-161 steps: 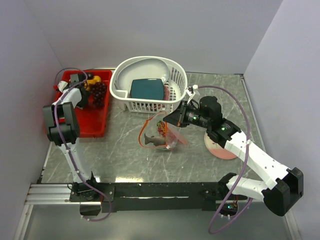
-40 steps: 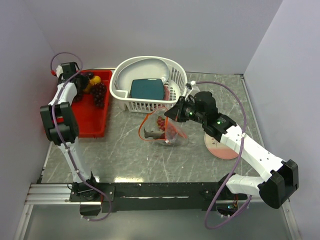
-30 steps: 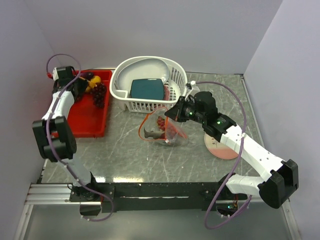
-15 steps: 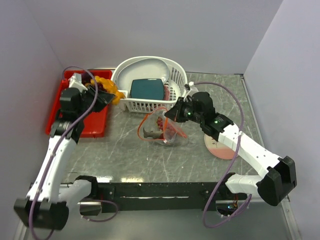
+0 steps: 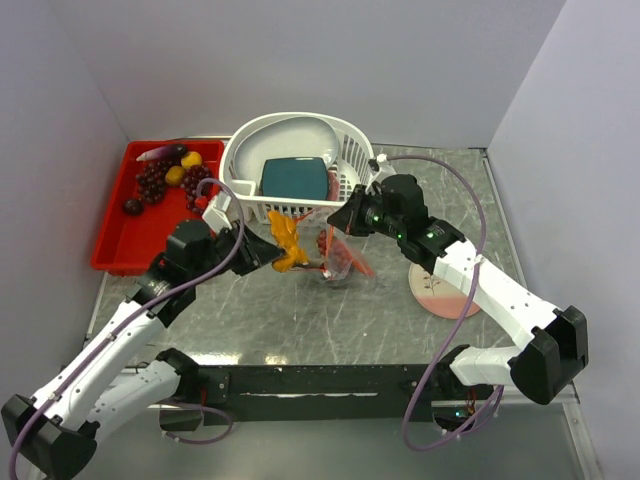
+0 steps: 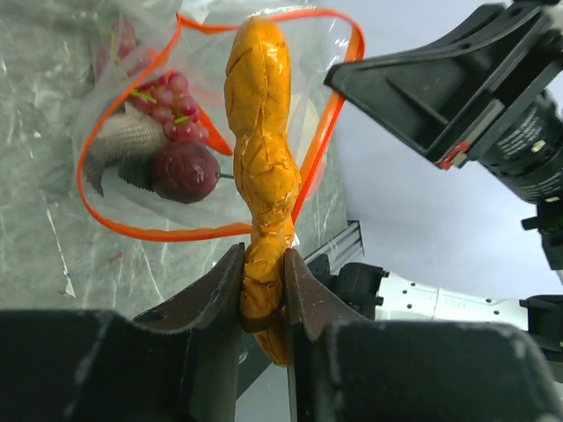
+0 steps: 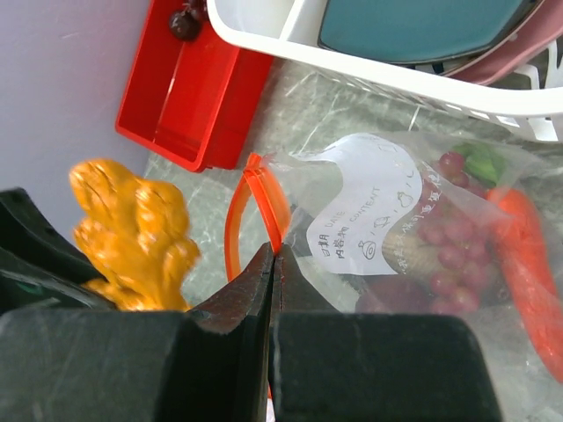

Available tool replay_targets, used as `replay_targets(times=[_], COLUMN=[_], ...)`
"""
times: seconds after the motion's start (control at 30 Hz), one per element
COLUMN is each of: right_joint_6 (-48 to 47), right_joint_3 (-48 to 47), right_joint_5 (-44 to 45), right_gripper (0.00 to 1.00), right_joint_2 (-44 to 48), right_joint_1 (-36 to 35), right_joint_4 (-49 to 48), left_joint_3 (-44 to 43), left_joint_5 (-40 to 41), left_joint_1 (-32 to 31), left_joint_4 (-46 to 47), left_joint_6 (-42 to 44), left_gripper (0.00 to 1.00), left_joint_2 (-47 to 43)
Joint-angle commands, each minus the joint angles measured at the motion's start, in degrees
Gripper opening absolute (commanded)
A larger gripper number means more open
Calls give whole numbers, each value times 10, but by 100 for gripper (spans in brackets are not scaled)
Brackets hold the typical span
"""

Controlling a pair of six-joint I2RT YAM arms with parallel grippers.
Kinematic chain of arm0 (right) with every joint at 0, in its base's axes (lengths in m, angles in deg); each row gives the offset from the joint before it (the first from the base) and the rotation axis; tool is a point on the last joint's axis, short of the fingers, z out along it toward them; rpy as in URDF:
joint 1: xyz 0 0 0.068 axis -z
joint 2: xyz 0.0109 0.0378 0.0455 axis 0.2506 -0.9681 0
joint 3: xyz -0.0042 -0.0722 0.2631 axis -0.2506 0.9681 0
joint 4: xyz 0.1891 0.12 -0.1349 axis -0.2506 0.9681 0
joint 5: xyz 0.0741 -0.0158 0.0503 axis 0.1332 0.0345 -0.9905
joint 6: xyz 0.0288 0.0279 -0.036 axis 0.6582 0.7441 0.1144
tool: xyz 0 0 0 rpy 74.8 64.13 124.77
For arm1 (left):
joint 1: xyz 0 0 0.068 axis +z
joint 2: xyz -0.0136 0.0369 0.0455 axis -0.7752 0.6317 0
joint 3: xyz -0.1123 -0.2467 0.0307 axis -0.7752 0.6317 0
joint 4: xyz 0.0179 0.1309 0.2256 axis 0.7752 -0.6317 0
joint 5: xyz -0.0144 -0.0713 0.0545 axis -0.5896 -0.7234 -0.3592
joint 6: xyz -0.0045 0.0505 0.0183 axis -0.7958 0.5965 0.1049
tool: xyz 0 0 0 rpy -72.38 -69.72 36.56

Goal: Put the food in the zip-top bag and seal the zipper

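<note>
My left gripper is shut on a knobbly orange-yellow toy food and holds it right over the open mouth of the zip-top bag. The red-orange zipper forms a wide loop. Inside the bag lie a grey fish, a grape bunch, a dark purple piece and a carrot. My right gripper is shut on the zipper rim, lifting that side of the bag. In the top view the left gripper sits left of the bag, the right gripper above it.
A red tray at the back left holds grapes, an eggplant and a yellow fruit. A white slotted basket with a teal dish stands just behind the bag. A pink plate lies under the right arm.
The left arm swung from the red tray across to the bag, carrying the orange-yellow food. The right gripper stayed shut on the bag's rim, shifting slightly.
</note>
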Motion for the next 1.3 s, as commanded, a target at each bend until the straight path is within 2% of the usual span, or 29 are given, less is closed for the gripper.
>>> replay_targets(times=[0.0, 0.13, 0.4, 0.67, 0.97, 1.1, 1.27], right_joint_6=[8, 5, -7, -5, -14, -16, -2], right_joint_3=[-27, -34, -21, -26, -76, -88, -73], right_joint_5=[18, 33, 77, 93, 119, 119, 104], right_gripper=[0, 0, 0, 0, 0, 0, 0], right_joint_2=[1, 6, 27, 36, 11, 5, 21], right_joint_1=[-14, -28, -46, -61, -62, -62, -70], right_joint_4=[-7, 4, 24, 27, 53, 57, 49], left_joint_3=[13, 6, -19, -45, -53, -44, -97], left_joint_5=[24, 43, 52, 17, 54, 59, 83], left_joint_1=[-27, -54, -54, -61, -92, -98, -98], left_joint_4=[66, 79, 74, 98, 86, 87, 66], left_joint_6=[-13, -10, -29, -40, -41, -42, -24], left_gripper=[9, 9, 11, 12, 12, 14, 22], left_joint_2=[13, 53, 119, 175, 185, 185, 229])
